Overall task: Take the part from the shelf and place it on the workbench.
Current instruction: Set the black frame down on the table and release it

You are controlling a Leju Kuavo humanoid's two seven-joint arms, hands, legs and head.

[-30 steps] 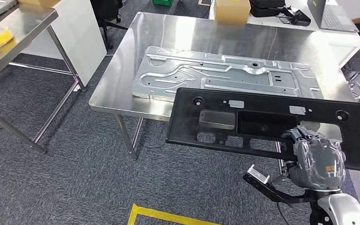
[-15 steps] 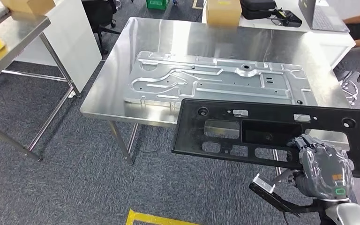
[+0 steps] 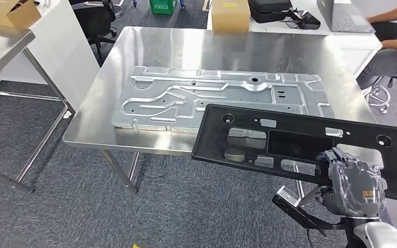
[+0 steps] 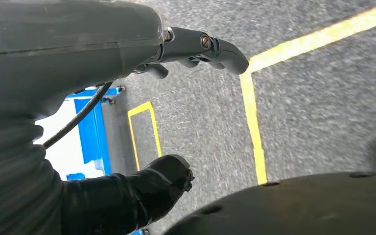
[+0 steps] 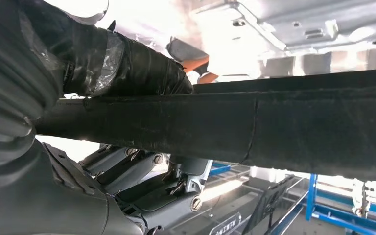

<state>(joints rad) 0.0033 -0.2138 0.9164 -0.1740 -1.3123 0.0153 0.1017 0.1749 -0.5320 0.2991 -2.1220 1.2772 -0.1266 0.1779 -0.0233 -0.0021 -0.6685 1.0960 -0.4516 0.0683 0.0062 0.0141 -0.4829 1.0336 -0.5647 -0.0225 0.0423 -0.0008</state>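
Right hand point(image 3: 352, 187) clamps the black part point(image 3: 289, 142) at its 5 o'clock edge, over the workbench point(image 3: 134, 57) rim; held off-centre, it could tip or strike the metal plate point(image 3: 207, 93); left hand point(image 4: 147, 188) fingers spread

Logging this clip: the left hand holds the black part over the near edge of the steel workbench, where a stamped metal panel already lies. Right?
Not quite: the right hand holds the black part, as the head view shows. The rest stands: it hangs over the workbench edge, beside the metal panel.
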